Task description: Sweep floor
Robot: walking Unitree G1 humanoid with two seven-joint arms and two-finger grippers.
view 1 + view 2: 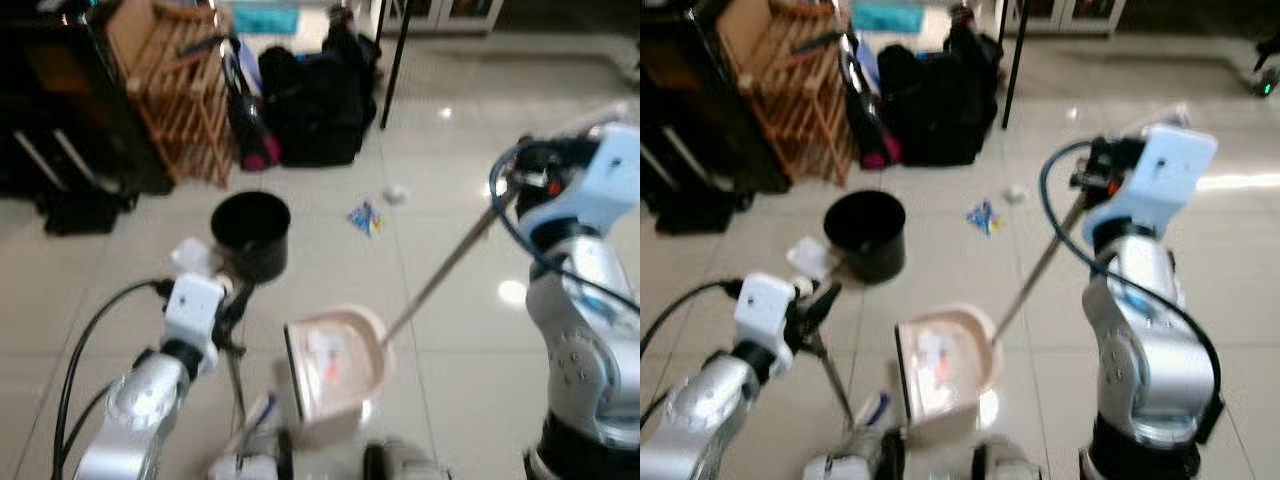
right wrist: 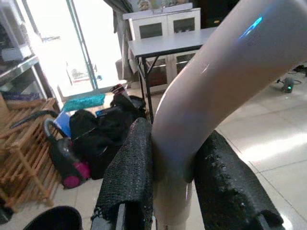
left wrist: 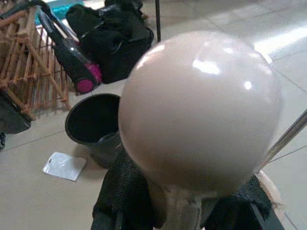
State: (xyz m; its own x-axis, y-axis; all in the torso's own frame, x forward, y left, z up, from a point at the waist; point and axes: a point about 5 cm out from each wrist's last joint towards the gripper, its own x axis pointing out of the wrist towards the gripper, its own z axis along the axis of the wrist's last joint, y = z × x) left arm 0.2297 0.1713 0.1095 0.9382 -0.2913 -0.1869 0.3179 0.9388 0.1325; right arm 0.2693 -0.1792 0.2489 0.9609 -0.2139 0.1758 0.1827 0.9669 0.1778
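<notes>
Left claw (image 1: 815, 300) around broom handle (image 3: 199, 112); right claw (image 2: 175, 191) clamping dustpan handle (image 2: 216, 81).

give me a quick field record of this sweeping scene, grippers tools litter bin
left gripper: shut on the broom handle, its round knob close before the left wrist camera
right gripper: shut on the dustpan handle, which slants down to the dustpan
dustpan: beige, held off the floor between the arms, scraps inside
litter: blue wrapper and a small white scrap beyond the dustpan; white paper beside the bin
bin: black, open, upright
background: wooden rack, black bags
</notes>
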